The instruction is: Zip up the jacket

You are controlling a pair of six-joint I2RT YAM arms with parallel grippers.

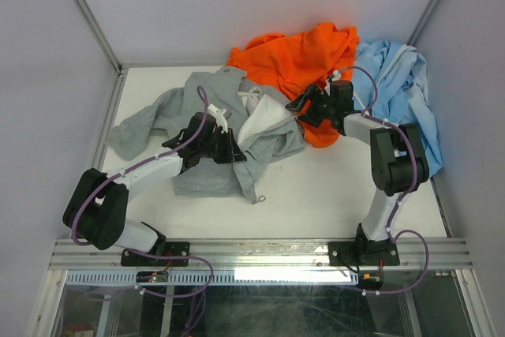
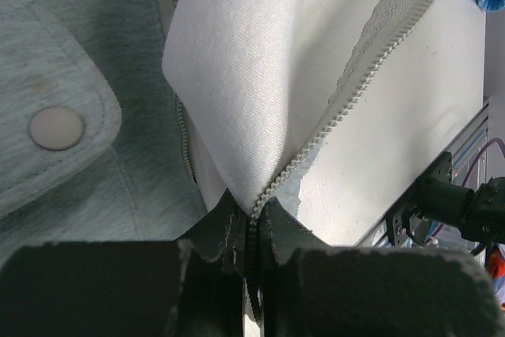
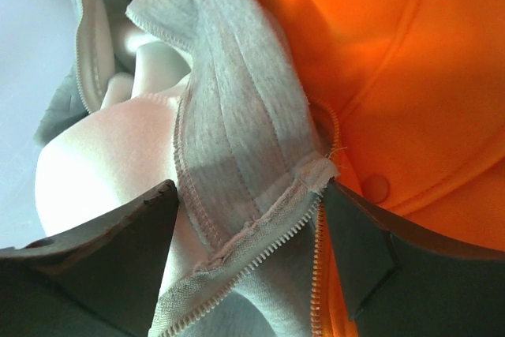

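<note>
Zipper [image 2: 341, 114] first, because the next move hangs on it. The jacket [image 1: 166, 116] lies grey and rumpled across the left-centre of the tabletop [image 1: 316, 195]. Its teeth run away from the left fingers [image 2: 288, 234], up and to the right in the left wrist view, along the edge of a pale turned-back flap. Those fingers are pressed together on the zipper tape at the flap's low end, and the teeth vanish straight into the pinch. A round snap [image 2: 55, 128] sits on the grey panel off to the side, apart from the grip.

Over to the right fingers [image 3: 363, 242]: spread wide, clamping nothing. The jacket's other front edge lies in the gap between them, stitched corner up, teeth trailing down toward the camera. Touching that edge is the orange garment [image 3: 410, 53], with a zipper of its own, so it looks easy to snag by mistake.

From above, the left arm reaches in low from the near left, its wrist lying over the jacket. The right arm stands tall, elbow high, wrist tipped down where grey meets orange. My read is that the left anchors the base, while the right must close on grey, not orange. Whether there's a slider anywhere, I can't tell.
</note>
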